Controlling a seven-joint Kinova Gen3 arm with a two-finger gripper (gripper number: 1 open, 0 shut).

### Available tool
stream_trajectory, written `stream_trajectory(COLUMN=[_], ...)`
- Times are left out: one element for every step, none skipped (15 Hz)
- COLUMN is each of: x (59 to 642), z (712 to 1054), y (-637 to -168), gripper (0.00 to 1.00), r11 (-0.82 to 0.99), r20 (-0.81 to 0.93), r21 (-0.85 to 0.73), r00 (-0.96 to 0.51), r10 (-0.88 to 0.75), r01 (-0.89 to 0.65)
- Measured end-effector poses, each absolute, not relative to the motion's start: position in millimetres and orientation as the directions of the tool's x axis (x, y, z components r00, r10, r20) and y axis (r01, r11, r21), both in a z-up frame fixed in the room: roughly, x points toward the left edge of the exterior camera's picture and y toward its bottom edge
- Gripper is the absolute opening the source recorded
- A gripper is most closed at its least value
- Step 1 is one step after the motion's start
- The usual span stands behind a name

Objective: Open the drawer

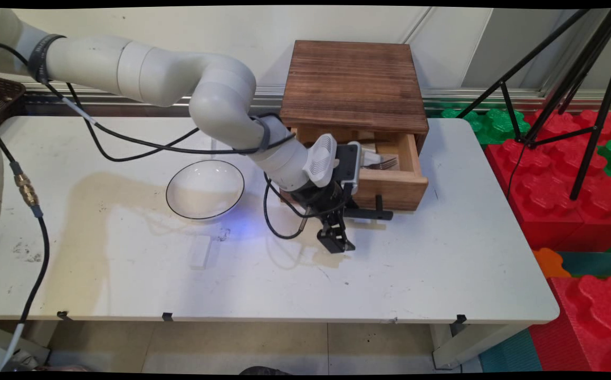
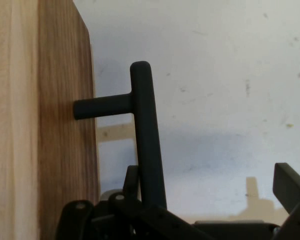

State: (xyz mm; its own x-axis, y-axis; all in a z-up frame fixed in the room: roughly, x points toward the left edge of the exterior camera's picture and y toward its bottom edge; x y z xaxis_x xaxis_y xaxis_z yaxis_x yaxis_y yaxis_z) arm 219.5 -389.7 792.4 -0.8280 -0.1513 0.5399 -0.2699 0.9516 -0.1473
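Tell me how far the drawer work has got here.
Done: the drawer stands pulled out, a fork showing inside. In hand: the end effector is open by the black handle, not clamped. Left: unclear; the bowl sits empty.

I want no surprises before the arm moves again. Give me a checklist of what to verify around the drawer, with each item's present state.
1. Drawer open: ok, it stands out from the wooden box.
2. Tool open: ok, its fingers are spread apart in the hand view.
3. Handle gripped: not ok, the bar lies between the spread fingers, near one of them and unclamped.
4. Tool touching the handle: cannot tell.
5. Fork inside the drawer: ok, it lies within the walls.
6. Bowl away from the tool: ok, it sits upright on the table, well apart.
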Motion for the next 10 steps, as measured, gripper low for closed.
stream_trajectory(x=[218, 218, 217, 215, 214, 213, 212, 211, 210, 208], z=[792, 792, 792, 792, 792, 792, 792, 792, 792, 792], y=[-386, -384, -381, -377, -374, -370, -367, -363, -360, -357], gripper=[1.00, 1.00, 1.00, 1.00, 1.00, 1.00, 1.00, 1.00, 1.00, 1.00], r11=[0.952, 0.953, 0.954, 0.955, 0.956, 0.957, 0.958, 0.959, 0.959, 0.960], r20=[0.542, 0.543, 0.546, 0.549, 0.551, 0.553, 0.555, 0.558, 0.560, 0.562], r21=[-0.145, -0.143, -0.140, -0.137, -0.134, -0.131, -0.128, -0.125, -0.122, -0.119], r00=[-0.827, -0.826, -0.825, -0.823, -0.822, -0.820, -0.819, -0.817, -0.816, -0.814], r10=[-0.150, -0.150, -0.149, -0.148, -0.147, -0.147, -0.146, -0.146, -0.145, -0.144], r01=[-0.268, -0.267, -0.266, -0.263, -0.262, -0.260, -0.258, -0.256, -0.254, -0.252])
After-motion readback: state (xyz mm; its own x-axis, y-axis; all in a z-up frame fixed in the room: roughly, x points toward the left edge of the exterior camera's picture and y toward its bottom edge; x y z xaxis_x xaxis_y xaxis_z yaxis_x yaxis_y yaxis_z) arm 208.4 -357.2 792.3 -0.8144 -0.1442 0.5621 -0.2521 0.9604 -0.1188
